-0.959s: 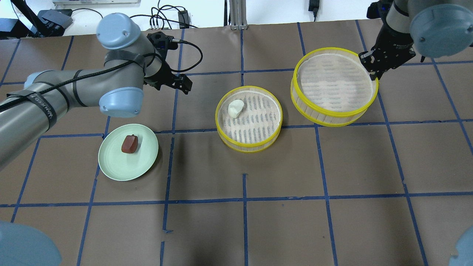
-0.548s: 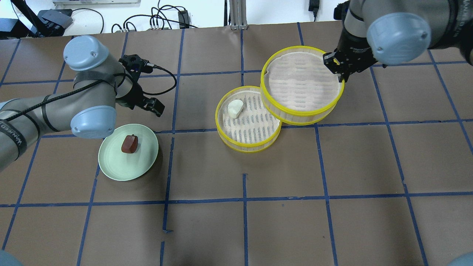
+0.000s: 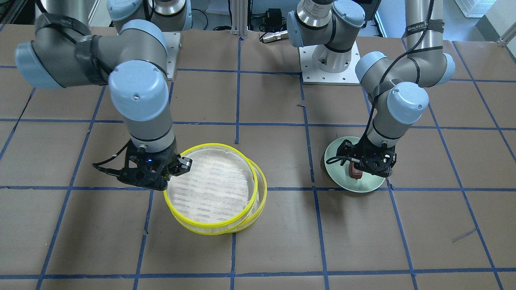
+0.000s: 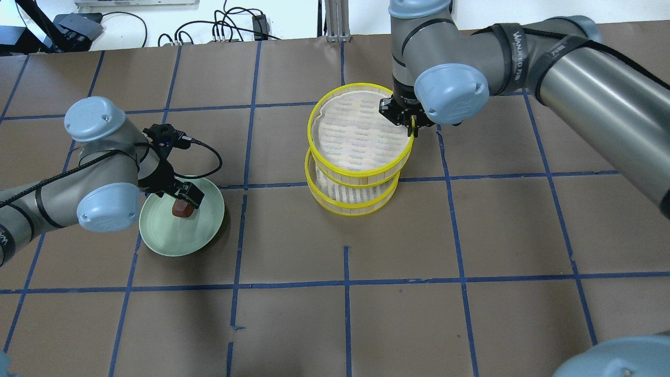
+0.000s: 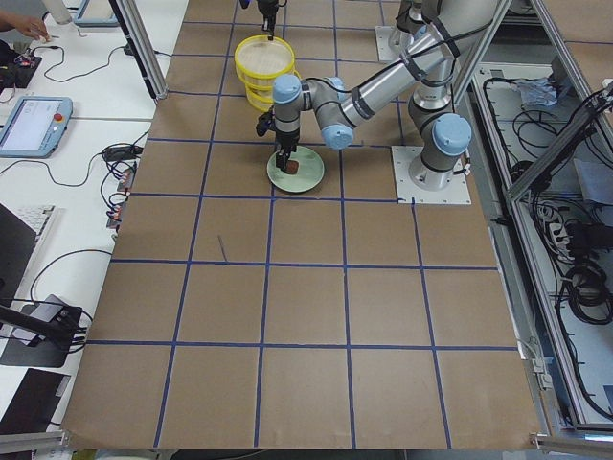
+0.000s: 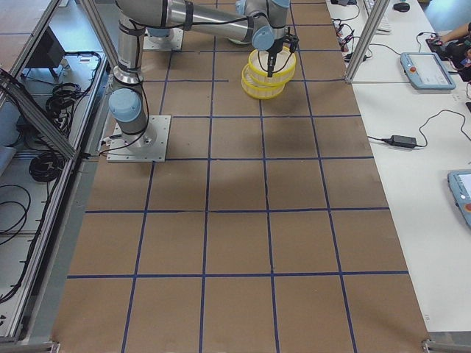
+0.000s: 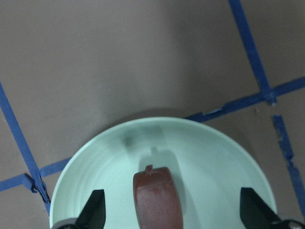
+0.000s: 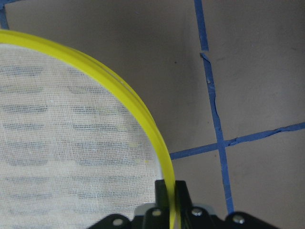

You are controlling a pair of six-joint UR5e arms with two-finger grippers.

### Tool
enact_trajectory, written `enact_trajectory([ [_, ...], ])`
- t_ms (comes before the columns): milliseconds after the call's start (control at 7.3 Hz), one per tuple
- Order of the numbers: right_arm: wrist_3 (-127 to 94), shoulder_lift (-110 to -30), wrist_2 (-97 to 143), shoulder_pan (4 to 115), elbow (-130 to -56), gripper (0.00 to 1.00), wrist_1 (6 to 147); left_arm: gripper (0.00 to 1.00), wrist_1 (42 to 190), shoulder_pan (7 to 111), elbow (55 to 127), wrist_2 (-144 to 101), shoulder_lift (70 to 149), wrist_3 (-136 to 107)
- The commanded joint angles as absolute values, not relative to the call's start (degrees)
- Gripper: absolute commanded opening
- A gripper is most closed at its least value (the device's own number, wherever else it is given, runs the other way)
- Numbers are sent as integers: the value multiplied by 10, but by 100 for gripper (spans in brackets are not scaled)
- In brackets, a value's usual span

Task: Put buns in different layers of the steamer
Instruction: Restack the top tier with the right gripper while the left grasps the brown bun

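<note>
Brown papered table (image 4: 471,235). Near left, on pale green round plate (image 4: 167,242), dark reddish-brown oblong bun (image 7: 157,198) below spread fingers of left gripper (image 7: 174,214): may skid if pinched off-centre. Farther, right gripper (image 8: 170,193) clamped on yellow-rimmed round upper steamer tray (image 4: 361,171), offset over lower tray (image 4: 352,205): may seat crooked.

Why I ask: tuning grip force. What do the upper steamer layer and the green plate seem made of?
The upper steamer layer has a bright yellow, smooth, slightly glossy rim, likely plastic. Its floor shows a fine white weave, seemingly gauze cloth over slats. The green plate is pale and smooth with a soft sheen, probably plastic or melamine, though it could be glazed ceramic.
</note>
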State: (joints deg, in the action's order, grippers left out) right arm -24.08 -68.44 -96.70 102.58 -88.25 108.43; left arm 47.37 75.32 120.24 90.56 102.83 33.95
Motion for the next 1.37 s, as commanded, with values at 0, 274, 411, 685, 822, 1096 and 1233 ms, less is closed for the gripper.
enact_trajectory([
  [0,-285,-670,-965,1046,-884,3,1087,93,486,748,1208,890,1037,342],
  [274,-280,-665,-966,1049,-884,4,1087,12,485,748,1201,875,1039,349],
  [411,-278,-665,-967,1049,-884,4,1087,1,480,748,1200,871,1039,352],
  [685,-279,-664,-969,1048,-885,4,1086,0,475,749,1180,864,1036,343],
  [822,-286,-667,-967,1048,-889,4,1084,0,508,753,1125,865,1035,343],
  [1096,-287,-670,-969,1048,-898,4,1083,0,642,778,1042,845,1023,302],
  [1233,-280,-671,-972,1047,-898,4,1078,0,659,811,1024,843,1020,246],
])
